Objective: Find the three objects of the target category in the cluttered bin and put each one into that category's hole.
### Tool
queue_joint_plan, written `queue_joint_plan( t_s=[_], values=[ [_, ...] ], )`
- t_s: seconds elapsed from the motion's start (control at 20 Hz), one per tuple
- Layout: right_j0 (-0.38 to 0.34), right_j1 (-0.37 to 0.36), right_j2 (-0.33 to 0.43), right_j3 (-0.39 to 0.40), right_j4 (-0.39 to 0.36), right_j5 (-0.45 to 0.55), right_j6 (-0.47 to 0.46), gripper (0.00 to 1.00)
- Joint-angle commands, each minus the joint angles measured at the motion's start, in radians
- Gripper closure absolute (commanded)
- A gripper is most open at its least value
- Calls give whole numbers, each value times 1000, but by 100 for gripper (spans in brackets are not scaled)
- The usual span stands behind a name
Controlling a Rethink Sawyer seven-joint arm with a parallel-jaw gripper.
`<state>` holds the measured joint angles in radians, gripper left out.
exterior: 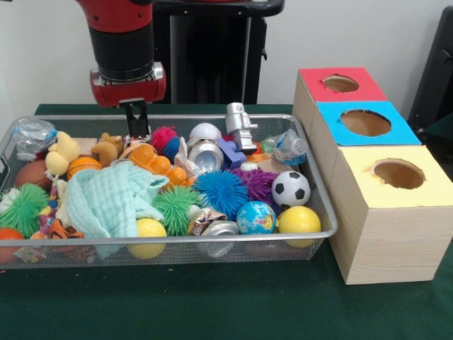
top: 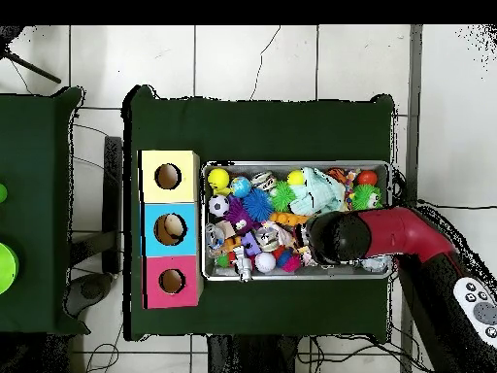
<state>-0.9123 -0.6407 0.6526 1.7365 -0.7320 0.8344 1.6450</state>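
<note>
Clutter fills the wire mesh bin (exterior: 311, 185) on the green-covered desk (exterior: 212, 304). At the left end in the front view lie a crumpled plastic bottle (exterior: 32, 134), a pale yellow plush duck (exterior: 62, 151), a small basketball (exterior: 83, 166) and a green spiky ball (exterior: 25, 207). A mint-green cloth (exterior: 106, 202) is draped over the pile beside them, with a yellow ball (exterior: 147, 237) against the near wall below it.

The red and black arm comes down over the back left of the bin — its hand (exterior: 136, 122) hangs just above an orange toy (exterior: 154, 161) and beside a pink spiky ball (exterior: 162, 137). The dark fingers stand close together with nothing seen between them, though whether they are fully closed cannot be told. From overhead the arm covers the hand.

Further right sit a second green spiky ball (exterior: 174, 207), a silver can (exterior: 205, 156), a blue spiky ball (exterior: 221, 191), a silver robot figure (exterior: 241, 126), a globe ball (exterior: 255, 217), a soccer ball (exterior: 290, 188) and another yellow ball (exterior: 299, 221).

Right of the bin, just beside it, stand three wooden boxes in a row — a red-topped box (exterior: 311, 85) farthest back, a blue-topped box (exterior: 333, 131) in the middle, a yellow-topped box (exterior: 439, 191) nearest the camera — each with a round hole in its top.
</note>
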Motion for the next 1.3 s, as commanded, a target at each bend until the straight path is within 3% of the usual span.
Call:
queue_joint_plan(
  t_s=[0.05, 0.1, 0.5, 1.0, 1.3],
  values=[
    [0, 43, 44, -63, -52, 70, -320, 100],
    [-11, 42, 46, -44, -54, 44, -307, 0],
    [14, 69, 24, -63, -79, 66, -297, 0],
    [9, 137, 11, -67, -159, -26, -266, 0],
    [-6, 185, 16, -88, -222, -61, -295, 0]
  ],
)
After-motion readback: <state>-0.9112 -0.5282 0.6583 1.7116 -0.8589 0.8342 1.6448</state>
